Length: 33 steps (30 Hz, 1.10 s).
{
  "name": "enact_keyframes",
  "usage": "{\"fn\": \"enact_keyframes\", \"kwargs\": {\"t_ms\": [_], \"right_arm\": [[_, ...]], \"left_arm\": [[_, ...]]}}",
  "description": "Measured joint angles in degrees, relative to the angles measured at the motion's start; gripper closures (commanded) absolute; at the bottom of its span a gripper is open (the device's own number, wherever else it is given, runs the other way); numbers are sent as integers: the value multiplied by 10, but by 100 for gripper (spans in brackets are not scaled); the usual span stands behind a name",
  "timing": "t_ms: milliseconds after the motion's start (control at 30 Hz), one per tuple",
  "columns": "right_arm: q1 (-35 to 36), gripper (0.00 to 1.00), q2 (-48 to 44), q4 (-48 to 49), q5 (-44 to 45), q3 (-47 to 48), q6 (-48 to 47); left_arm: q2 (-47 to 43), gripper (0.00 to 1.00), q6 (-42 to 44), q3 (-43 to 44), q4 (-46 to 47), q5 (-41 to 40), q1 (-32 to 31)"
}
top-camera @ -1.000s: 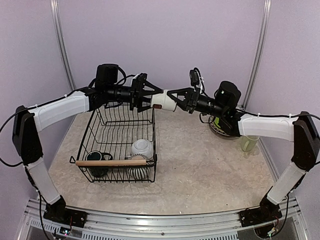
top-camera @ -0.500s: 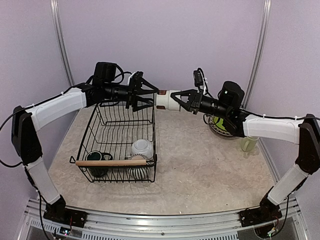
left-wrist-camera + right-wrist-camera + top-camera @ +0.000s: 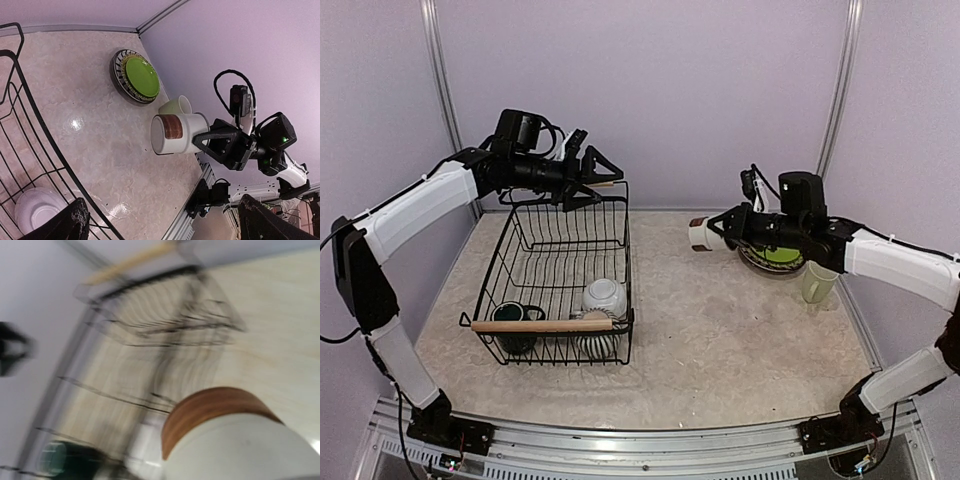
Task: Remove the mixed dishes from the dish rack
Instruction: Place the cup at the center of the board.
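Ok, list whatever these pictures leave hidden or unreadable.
Right wrist view: motion blur smears the rack and dark mug; the white cup hides the right hand.
Top view: the right arm covers part of the stacked plates.
Left wrist view: the bottom edge cuts off the left hand; only fingertips show.

The dish rack [image 3: 627, 260] is thin black-coated wire; its near bar handle [image 3: 540, 325] is pale, matt wood. The bench [image 3: 740, 330] has a mottled beige, stone-like surface, smooth with a faint sheen. The small white cup [image 3: 175, 134] shows a smooth white glaze with a brown, wood-toned band. The lime-green plate [image 3: 141, 78] and white bowl [image 3: 604, 295] are glossy. The arm shells [image 3: 420, 205] are smooth white plastic, the joints [image 3: 365, 275] matt black.
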Motion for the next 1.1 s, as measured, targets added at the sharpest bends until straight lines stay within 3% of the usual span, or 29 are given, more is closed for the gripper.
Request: {"fn": "enact_keyframes", "kwargs": {"t_ms": [367, 700, 1100], "right_arm": [[-55, 100, -38, -315, 198, -8, -27], [-77, 100, -74, -437, 271, -61, 99], [-218, 100, -70, -519, 295, -89, 171]], "left_arm": [[0, 1, 36, 11, -33, -37, 0], [0, 1, 40, 11, -39, -43, 0], [-6, 1, 45, 11, -44, -53, 0]]}}
